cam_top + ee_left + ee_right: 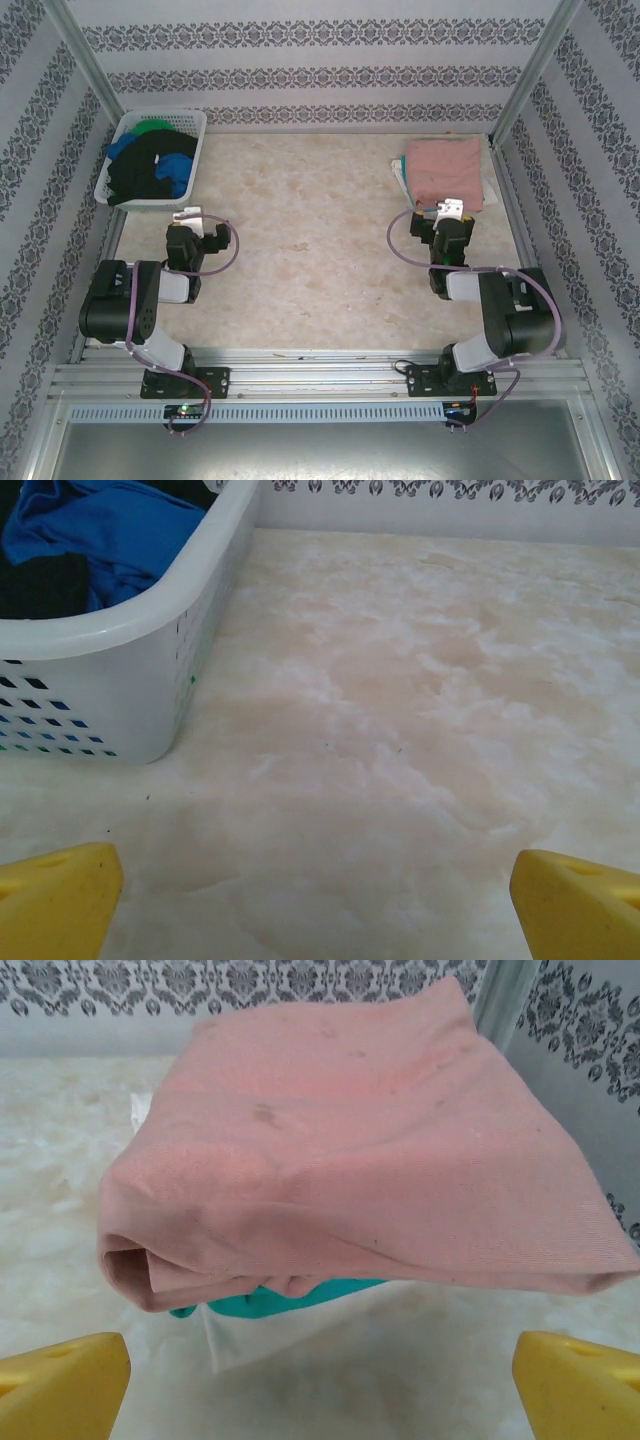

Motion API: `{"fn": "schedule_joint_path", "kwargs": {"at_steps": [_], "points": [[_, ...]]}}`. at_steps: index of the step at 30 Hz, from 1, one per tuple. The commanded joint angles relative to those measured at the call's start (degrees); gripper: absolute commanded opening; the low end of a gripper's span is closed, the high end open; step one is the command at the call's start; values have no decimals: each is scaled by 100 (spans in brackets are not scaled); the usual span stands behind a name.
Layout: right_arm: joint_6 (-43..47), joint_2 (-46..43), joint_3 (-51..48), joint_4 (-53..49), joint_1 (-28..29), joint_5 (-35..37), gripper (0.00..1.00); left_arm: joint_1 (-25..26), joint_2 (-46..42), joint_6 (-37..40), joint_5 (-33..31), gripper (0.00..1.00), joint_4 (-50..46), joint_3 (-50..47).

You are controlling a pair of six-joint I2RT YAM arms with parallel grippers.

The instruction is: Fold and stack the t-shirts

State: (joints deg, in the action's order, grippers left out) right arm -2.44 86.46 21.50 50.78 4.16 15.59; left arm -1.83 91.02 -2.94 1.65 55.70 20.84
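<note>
A folded salmon-pink t-shirt [445,170] [350,1160] lies on top of a stack at the back right of the table. Under it a teal shirt [270,1300] peeks out, and a white cloth [270,1335] lies at the bottom. My right gripper [450,212] [320,1400] stands open just in front of the stack, with nothing between its yellow fingertips [60,1385]. At the back left, black [150,165], blue [175,170] [110,530] and green [155,127] shirts are heaped in the basket. My left gripper [190,216] [315,910] hangs open over bare table beside the basket.
The white slotted basket [195,150] [150,650] stands at the back left corner. Patterned walls and metal posts [90,60] close in the table [300,240] on three sides. Both arm bases sit on the rail at the near edge.
</note>
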Motion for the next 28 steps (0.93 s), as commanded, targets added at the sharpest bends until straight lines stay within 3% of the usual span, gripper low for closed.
{"fn": "schedule_joint_path", "kwargs": {"at_steps": [1, 3, 5, 21, 28], "points": [[89, -54, -91, 150, 32, -173, 98, 59, -25, 118, -191, 100, -112, 69], [-44, 140, -90, 539, -130, -354, 98, 59, -21, 129, -189, 100, -81, 60], [-44, -7, -6, 100, -126, -363, 98, 59, -20, 127, -200, 100, -70, 61], [-46, 20, -27, 216, -143, -386, 98, 95, -23, 153, -262, 100, -90, 69], [-43, -2, -21, 176, -253, -758, 98, 93, -23, 162, -238, 100, -114, 82]]}}
